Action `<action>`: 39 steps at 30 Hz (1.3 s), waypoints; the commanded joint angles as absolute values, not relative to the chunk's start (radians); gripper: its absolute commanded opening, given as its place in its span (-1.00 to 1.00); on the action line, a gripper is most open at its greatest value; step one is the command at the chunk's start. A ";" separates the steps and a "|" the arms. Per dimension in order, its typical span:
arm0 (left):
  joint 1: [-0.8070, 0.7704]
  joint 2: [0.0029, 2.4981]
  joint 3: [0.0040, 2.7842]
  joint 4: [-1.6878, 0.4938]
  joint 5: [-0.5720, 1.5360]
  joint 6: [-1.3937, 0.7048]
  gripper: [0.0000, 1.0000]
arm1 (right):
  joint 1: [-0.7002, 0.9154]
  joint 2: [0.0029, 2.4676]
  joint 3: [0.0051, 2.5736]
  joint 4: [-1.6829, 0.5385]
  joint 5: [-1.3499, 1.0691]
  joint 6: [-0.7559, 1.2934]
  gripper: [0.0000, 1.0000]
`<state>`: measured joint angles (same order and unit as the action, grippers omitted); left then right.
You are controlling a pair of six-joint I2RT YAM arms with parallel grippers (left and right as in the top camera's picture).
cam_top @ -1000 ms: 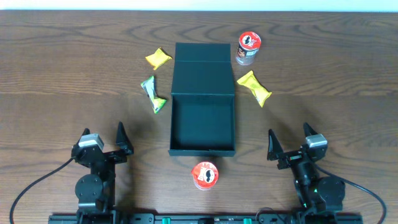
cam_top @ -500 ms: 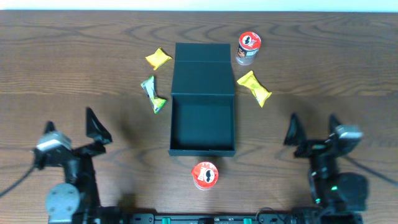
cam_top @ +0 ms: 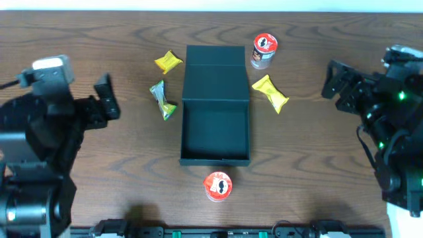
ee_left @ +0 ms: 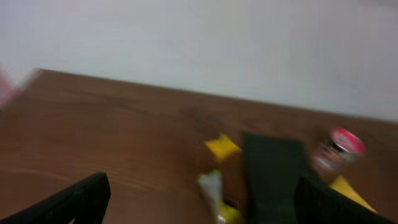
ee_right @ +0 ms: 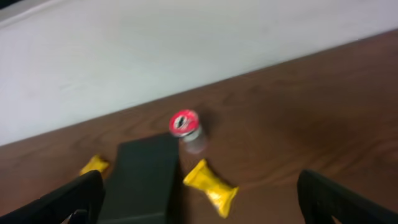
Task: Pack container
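**Both jaws spread and empty, box open between them**

Your left jaws stand wide apart and hold nothing. In the left wrist view their dark fingers (ee_left: 87, 196) sit at the two bottom corners with the green packet and part of the box between them. Your right jaws are spread just as wide and are also empty, with one finger (ee_right: 78, 196) at each lower corner of the right wrist view. Both wrist views are blurred.

The box (cam_top: 215, 135) lies on the worktop between the two sets of jaws, well apart from each. Its lid (cam_top: 215, 73) is folded flat back on the far side, and the inside is dark.

From the left jaws the box (ee_left: 273, 174) lies ahead, toward the right finger. The green packet (ee_left: 211, 186) and the left yellow packet (ee_left: 222, 147) lie on its near side, closer to the middle of the gap.

From the right jaws the box (ee_right: 142, 180) lies ahead, toward the left finger. The right yellow packet (ee_right: 210, 183) is just beside it, nearer the middle of the gap. The far can (ee_right: 185, 127) stands upright beyond that packet.

The near can (cam_top: 217, 186) stands close to the open front edge of the box, out of both wrist views.
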<state>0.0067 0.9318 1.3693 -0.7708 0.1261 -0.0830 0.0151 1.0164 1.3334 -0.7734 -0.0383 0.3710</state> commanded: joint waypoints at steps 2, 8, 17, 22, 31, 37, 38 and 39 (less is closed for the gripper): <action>0.012 1.034 1.412 -0.815 0.331 -0.209 0.91 | 0.007 1.103 1.347 -0.888 -0.072 0.577 0.98; 0.012 1.238 1.411 -0.870 0.334 -0.278 0.91 | 0.015 1.235 1.347 -0.990 -0.095 0.667 0.98; 0.012 1.462 1.411 -0.936 0.567 -0.274 0.91 | 0.015 1.276 1.347 -1.075 -0.284 0.635 0.98; -0.023 1.494 1.413 -1.075 0.388 -0.224 0.91 | 0.052 1.275 1.347 -1.231 -0.199 0.767 0.92; -0.201 1.452 1.524 -1.270 0.154 -0.114 0.91 | 0.364 1.242 1.355 -1.224 -0.146 0.630 0.99; -0.243 1.400 1.556 -1.389 0.154 0.093 0.91 | 0.416 1.161 1.361 -1.279 -0.152 0.344 0.99; -0.243 1.388 1.559 -1.408 0.158 0.125 0.91 | 0.416 1.144 1.361 -1.292 -0.178 0.307 0.98; -0.243 1.375 1.563 -1.436 0.167 0.172 0.91 | 0.416 1.124 1.361 -1.308 -0.225 0.255 0.99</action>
<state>-0.2398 1.4078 1.5352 -1.4029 0.1768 0.0139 0.4072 1.1687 1.3403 -1.2900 -0.1719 0.4377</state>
